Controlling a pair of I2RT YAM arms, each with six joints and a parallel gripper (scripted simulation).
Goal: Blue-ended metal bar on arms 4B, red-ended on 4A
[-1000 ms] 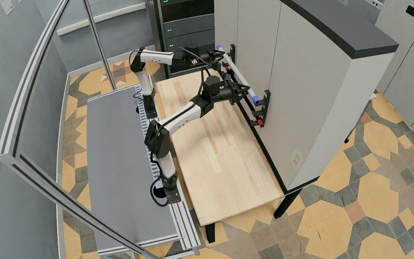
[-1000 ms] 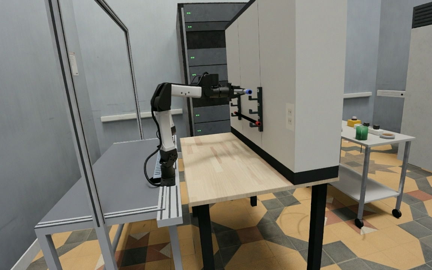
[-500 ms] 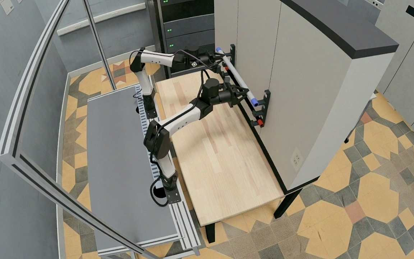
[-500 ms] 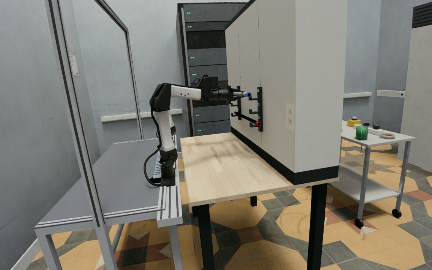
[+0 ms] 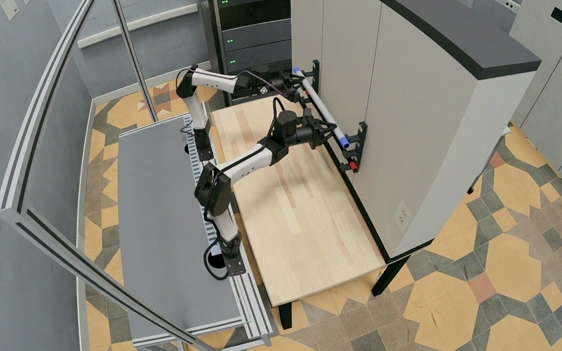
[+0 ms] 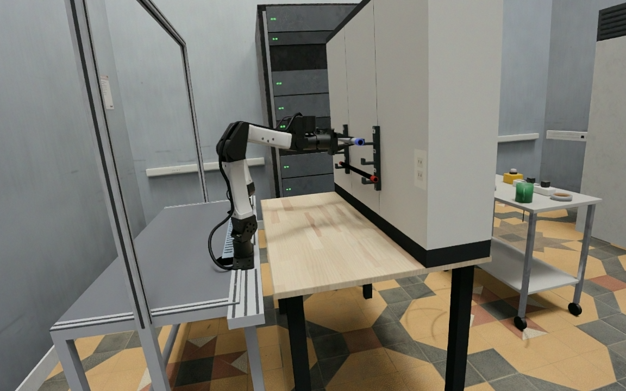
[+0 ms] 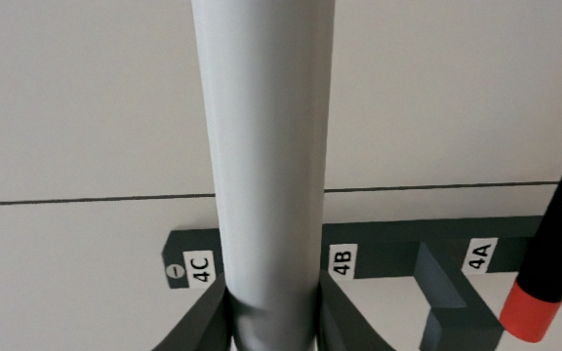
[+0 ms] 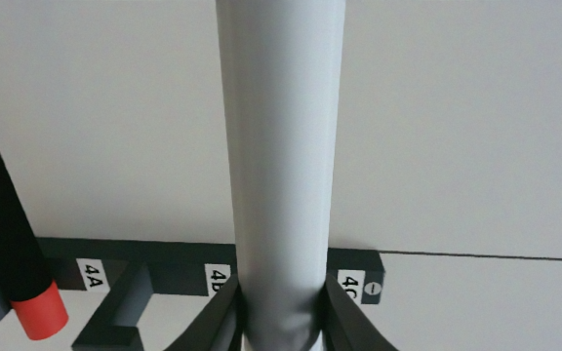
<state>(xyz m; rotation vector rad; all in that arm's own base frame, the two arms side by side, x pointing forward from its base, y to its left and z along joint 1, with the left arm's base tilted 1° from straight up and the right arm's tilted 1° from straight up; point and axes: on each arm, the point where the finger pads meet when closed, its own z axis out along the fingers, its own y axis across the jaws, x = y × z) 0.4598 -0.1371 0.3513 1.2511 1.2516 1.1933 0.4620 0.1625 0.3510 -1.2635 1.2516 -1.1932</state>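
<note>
Scanning the top view, you have the left gripper [image 5: 302, 81] [image 7: 273, 287] and right gripper [image 5: 333, 127] [image 6: 346, 140] [image 8: 282, 289] both clamped on the blue-ended bar [image 5: 324, 108] [image 6: 359, 142] [image 7: 268, 146] [image 8: 283, 146], above the wall-side edge of the table [image 5: 309, 209] [image 6: 315, 243].

In the exterior view, your red-ended bar [image 5: 352, 166] [image 6: 359, 171] [image 7: 554, 249] [image 8: 8, 219] sits on the lowest rack arms; the blue-ended bar is up near the top ones, contact perhaps hidden.

Your left wrist view shows labels 4B [image 7: 342, 261] [image 8: 218, 279] and 4A [image 7: 479, 255] [image 8: 93, 274].

Your right wrist view shows the gripped shaft between them and 4C [image 8: 351, 287].

On my far worktop [image 5: 318, 235] [image 6: 335, 243], pale wood; above it, a light grey bar [image 5: 323, 107] [image 7: 268, 146] [image 8: 283, 146] with blue ends, a black bar [image 6: 358, 172] [image 7: 561, 239] [image 8: 3, 210] with red ends.
</note>
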